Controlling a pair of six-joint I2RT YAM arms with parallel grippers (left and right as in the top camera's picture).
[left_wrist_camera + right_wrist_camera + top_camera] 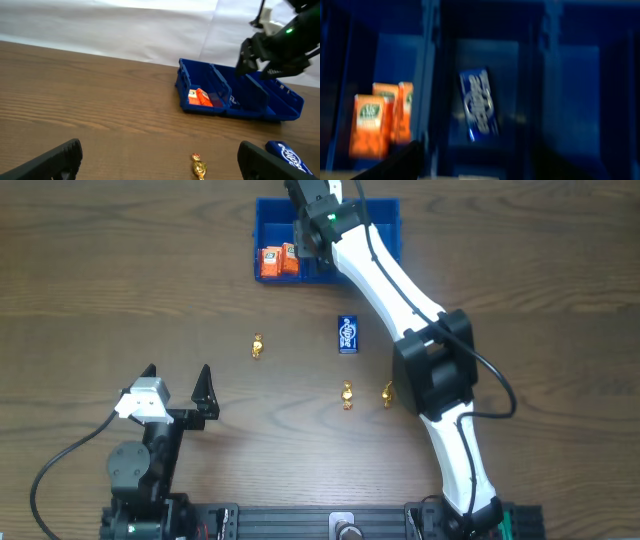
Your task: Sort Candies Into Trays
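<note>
Blue candy packet (479, 104) in middle compartment of tray (432, 75), orange boxes (380, 125) adjacent, left fingers (205, 385), right fingers (400, 162) spread

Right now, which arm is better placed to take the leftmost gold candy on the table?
Left. The left hand, open, faces the gold candy lying just ahead of it, while the right hand hovers over the blue tray, farther away.

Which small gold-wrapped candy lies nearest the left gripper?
The lone gold-wrapped candy left of the loose blue rectangular packet; the other two candies lie paired farther right.
</note>
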